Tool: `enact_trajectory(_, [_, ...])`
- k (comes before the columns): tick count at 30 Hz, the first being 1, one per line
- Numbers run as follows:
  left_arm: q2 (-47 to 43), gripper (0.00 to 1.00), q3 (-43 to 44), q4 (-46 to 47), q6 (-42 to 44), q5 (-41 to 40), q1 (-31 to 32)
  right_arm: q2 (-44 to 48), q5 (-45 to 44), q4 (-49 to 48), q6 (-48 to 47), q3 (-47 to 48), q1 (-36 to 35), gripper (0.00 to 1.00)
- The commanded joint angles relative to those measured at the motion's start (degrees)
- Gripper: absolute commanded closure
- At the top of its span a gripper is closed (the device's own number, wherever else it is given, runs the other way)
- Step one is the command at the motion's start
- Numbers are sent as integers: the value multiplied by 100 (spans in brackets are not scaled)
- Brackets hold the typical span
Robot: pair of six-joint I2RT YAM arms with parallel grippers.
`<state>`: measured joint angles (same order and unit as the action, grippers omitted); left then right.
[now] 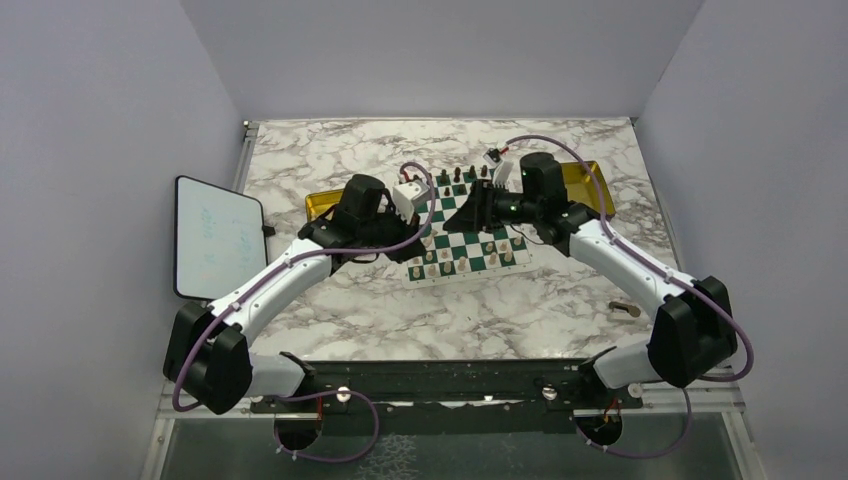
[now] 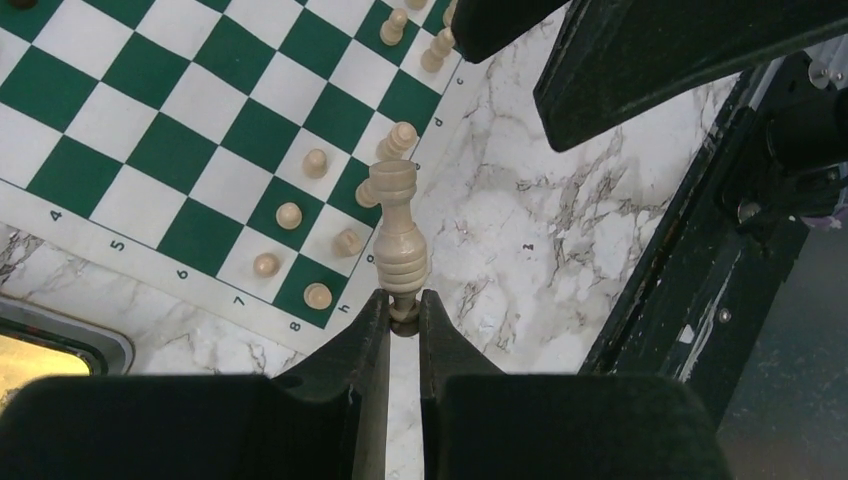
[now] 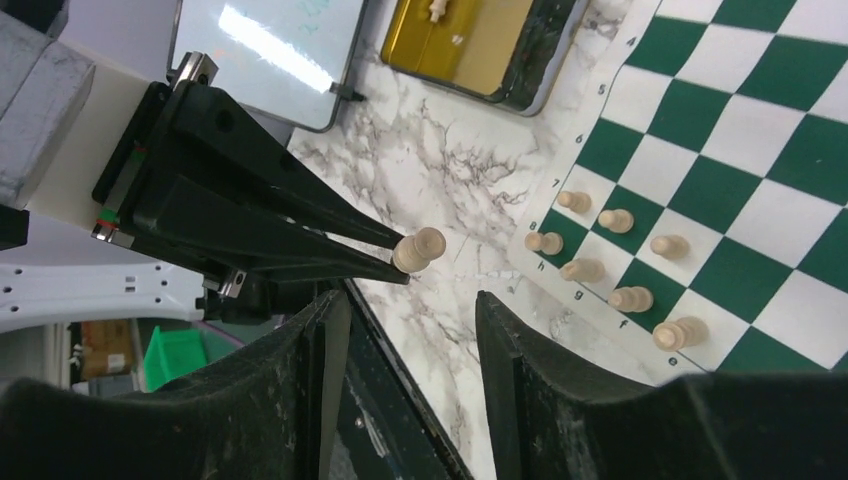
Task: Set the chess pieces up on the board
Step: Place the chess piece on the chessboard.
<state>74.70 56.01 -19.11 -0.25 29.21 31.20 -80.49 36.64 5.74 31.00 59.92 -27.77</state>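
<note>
The green and white board [image 1: 478, 232] lies mid-table. My left gripper [image 2: 403, 306] is shut on one end of a tall cream chess piece [image 2: 398, 230] and holds it over the marble just off the board's [image 2: 150, 100] h-file corner. Several cream pieces [image 2: 289, 214] stand on rows 7 and 8 there. In the top view the left gripper [image 1: 422, 238] is at the board's near left corner. My right gripper [image 3: 410, 300] is open and empty above the board [image 3: 760, 130], facing the held piece [image 3: 418, 249]. It sits over the board's middle in the top view [image 1: 465, 213].
Dark pieces [image 1: 460, 178] line the board's far side. A gold tray [image 1: 325, 205] lies left of the board with a cream piece [image 3: 437, 8] in it, another gold tray [image 1: 588, 180] at the far right. A white tablet [image 1: 215, 235] lies at the left. A small object [image 1: 625, 308] lies near right.
</note>
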Motion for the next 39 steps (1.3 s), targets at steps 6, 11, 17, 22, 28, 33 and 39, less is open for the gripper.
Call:
enact_trajectory(6, [-160,96,-274,408,497,664,177,-535,1273,187,169,196,-1,43])
enact_trajectory(11, [-193,96,-341,458,548,713,253,-619,1290,195,168,177,-4,44])
enact_trajectory(17, [-199,97,-385,496,608,766,325,-710,1497,-7,285,66,-6,49])
enact_trajectory(22, [-189,98,-376,518,616,742,342,-771,1596,-4,292,14,-2,51])
enact_trajectory(28, [-199,98,-395,555,611,737,360,-865,1599,63,249,-17,-1,54])
enact_trajectory(33, [-238,98,-432,565,608,741,378,-875,1677,-116,340,-88,-9,66])
enact_trajectory(39, [-269,99,-446,567,584,679,387,-879,1701,-186,295,-133,-11,82])
